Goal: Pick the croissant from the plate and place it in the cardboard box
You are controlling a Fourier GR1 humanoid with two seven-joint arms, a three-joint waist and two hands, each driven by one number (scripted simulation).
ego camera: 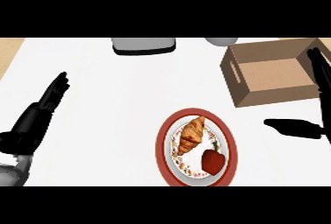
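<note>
A golden croissant [192,133] lies on the upper half of a red-rimmed plate [163,144] in the head view, beside a red pepper-like item [213,160]. An open cardboard box [275,72] stands at the upper right. My right hand [321,78] is at the right edge with straight fingers reaching up over the box's right side and its thumb [292,127] sticking out left, to the right of the plate. My left hand [40,109] rests open at the left, fingers up, far from the plate.
A grey appliance [143,45] stands at the counter's far edge, with a grey rounded object [221,41] to its right. Wooden surface [12,49] shows beyond the counter's upper left corner.
</note>
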